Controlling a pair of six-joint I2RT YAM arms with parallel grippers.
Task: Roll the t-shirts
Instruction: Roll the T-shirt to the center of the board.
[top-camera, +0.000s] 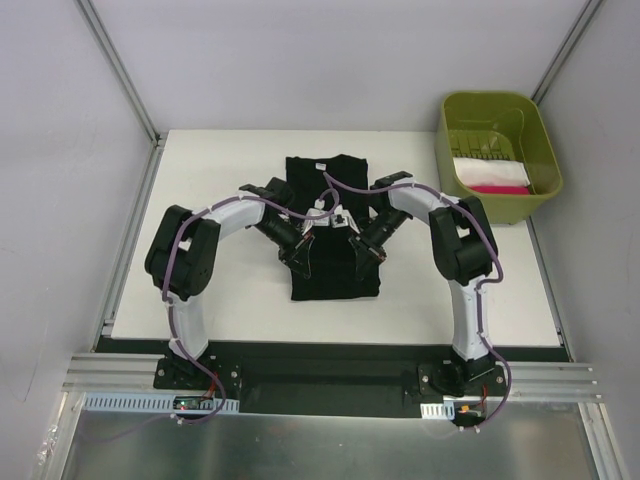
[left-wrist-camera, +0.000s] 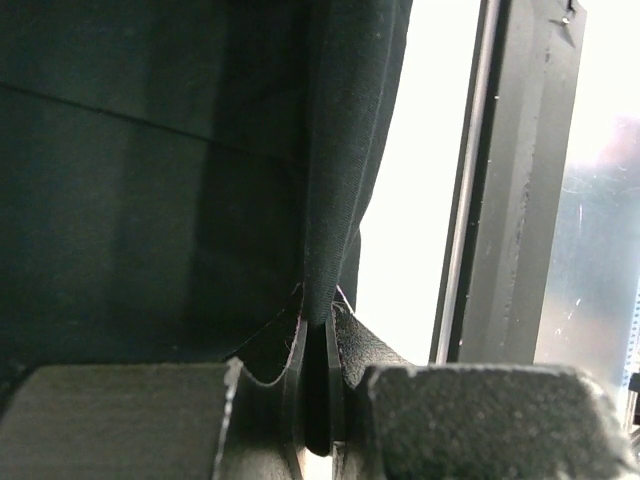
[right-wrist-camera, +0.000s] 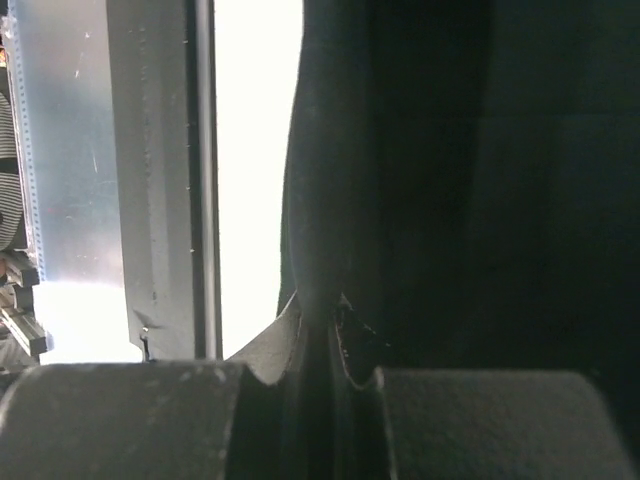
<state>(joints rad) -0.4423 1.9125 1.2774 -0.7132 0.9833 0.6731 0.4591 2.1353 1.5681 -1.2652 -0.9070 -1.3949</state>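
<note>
Between the left claw (left-wrist-camera: 318, 335) and the right claw (right-wrist-camera: 318, 320), the black t-shirt (top-camera: 335, 195) lies on the bench (top-camera: 220, 300). Each claw is clamped on one side edge, probably so both sides roll together.

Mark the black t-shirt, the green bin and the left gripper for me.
t-shirt (top-camera: 335, 282), top view, bare lower cloth.
bin (top-camera: 452, 150), top view, left wall.
left gripper (left-wrist-camera: 322, 385), left wrist view, between fingertips pinching the t-shirt.

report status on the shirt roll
Left gripper, right gripper both shut on black t-shirt. It lies on table. Green bin apart, nothing blocking.
</note>
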